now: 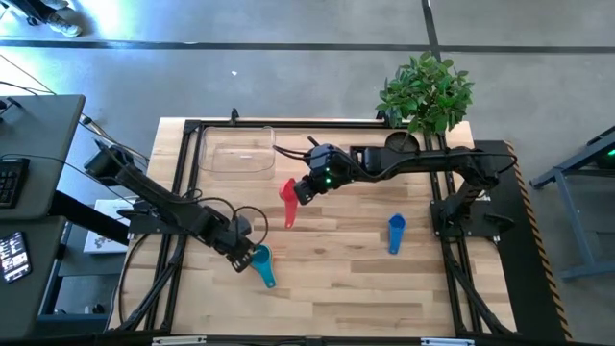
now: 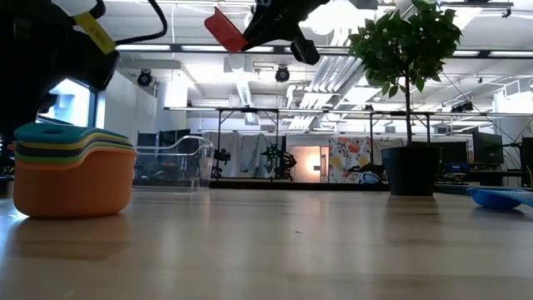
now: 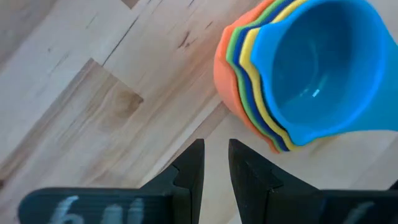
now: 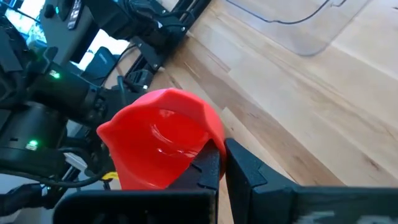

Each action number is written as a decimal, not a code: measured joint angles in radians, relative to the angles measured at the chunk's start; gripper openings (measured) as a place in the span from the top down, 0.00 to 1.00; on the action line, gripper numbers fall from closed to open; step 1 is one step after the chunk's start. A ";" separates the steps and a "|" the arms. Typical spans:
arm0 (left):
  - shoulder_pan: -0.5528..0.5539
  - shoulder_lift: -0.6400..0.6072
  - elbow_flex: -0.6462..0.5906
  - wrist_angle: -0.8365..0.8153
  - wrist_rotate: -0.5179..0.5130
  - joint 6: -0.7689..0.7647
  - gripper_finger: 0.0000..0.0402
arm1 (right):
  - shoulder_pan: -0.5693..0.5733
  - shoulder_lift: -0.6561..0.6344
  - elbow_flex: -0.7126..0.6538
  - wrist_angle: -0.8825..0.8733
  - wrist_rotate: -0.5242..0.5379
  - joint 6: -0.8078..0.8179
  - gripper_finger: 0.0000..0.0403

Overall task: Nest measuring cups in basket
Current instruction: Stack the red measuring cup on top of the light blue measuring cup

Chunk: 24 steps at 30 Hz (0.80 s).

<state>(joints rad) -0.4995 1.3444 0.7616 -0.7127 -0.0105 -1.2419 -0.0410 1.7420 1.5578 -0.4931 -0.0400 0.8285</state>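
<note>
A nested stack of measuring cups [image 3: 292,81], orange at the bottom and light blue on top, stands on its base on the table's near left [image 1: 261,259]. My left gripper [image 3: 216,158] points down just beside the stack, open by a narrow gap with only bare wood between its fingers. My right gripper [image 1: 304,188] hovers over the table's middle, shut on a red cup [image 4: 158,146]. A dark blue cup [image 1: 396,233] lies alone on the wood to the right. The clear basket [image 1: 237,150] stands at the far left, with nothing visible in it. My right gripper pinches the red cup's bowl wall at its rim [image 4: 212,142] between its two fingers, slanting down from the table's right. The cup is lifted well clear of the table [image 2: 225,29], and its handle [image 1: 290,217] points toward the near edge.
A potted plant [image 1: 425,91] stands at the far right corner. A black frame [image 1: 183,183] borders the table's edges. Bare wood lies between the stack and the dark blue cup.
</note>
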 joint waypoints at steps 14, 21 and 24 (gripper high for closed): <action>0.001 0.143 0.000 0.160 0.034 -0.082 0.85 | 0.000 0.000 0.000 -0.023 -0.051 -0.067 1.00; 0.004 0.205 0.000 0.294 0.034 -0.126 0.85 | 0.000 0.000 0.000 -0.049 -0.079 -0.096 1.00; 0.014 0.234 0.000 0.325 0.034 -0.137 0.85 | 0.000 0.000 0.000 -0.062 -0.088 -0.102 1.00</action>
<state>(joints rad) -0.4856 1.5780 0.7616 -0.3877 0.0235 -1.3785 -0.0407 1.7420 1.5574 -0.5550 -0.1275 0.7265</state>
